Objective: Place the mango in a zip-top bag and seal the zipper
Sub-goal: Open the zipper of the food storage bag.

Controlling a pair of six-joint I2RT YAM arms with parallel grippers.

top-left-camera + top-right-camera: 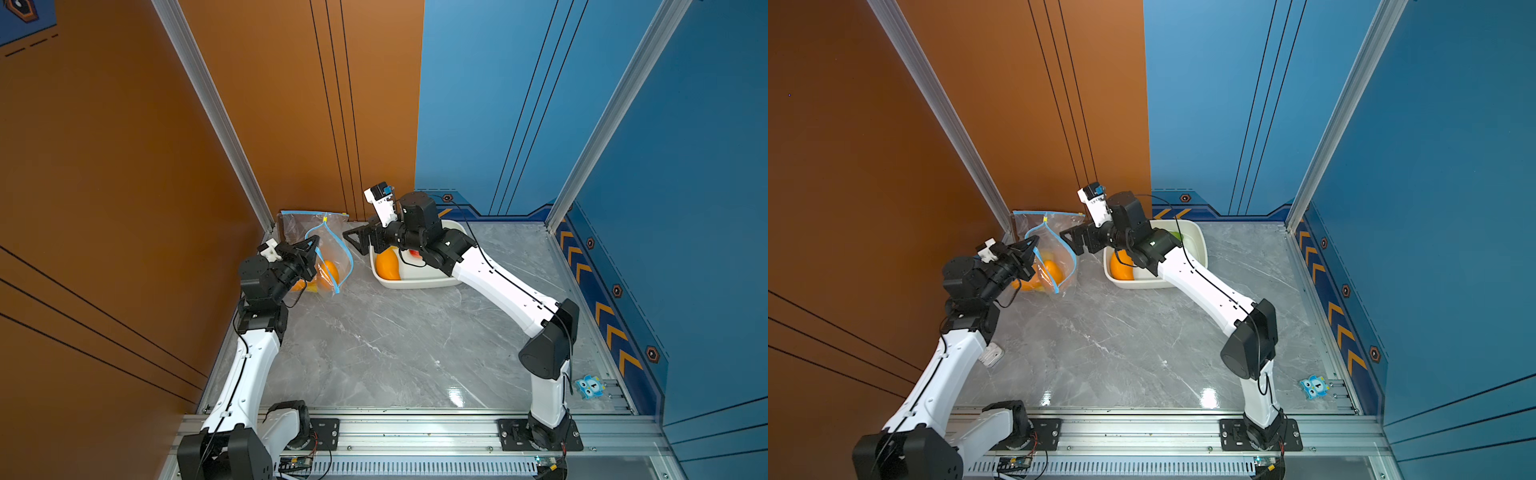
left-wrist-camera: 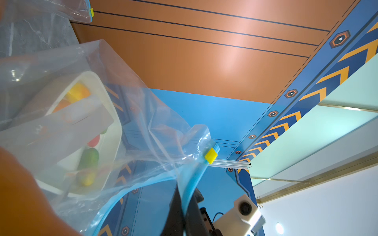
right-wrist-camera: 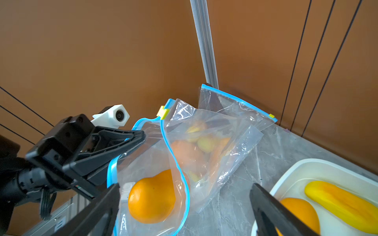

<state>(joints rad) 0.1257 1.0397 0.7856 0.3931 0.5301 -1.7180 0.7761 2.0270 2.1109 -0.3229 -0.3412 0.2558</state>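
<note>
A clear zip-top bag with a blue zipper rim lies at the back left of the table, its mouth gaping wide. An orange mango sits inside it, also seen in both top views. My left gripper is shut on the blue rim of the bag and holds that side up. The yellow slider sits at the far end of the zipper. My right gripper hangs open just outside the bag's mouth, between bag and tray, with nothing between its fingers.
A white tray to the right of the bag holds another orange mango and a long yellow fruit. More clear bags lie against the orange wall; one of them holds fruit. A blue owl toy lies at the front right.
</note>
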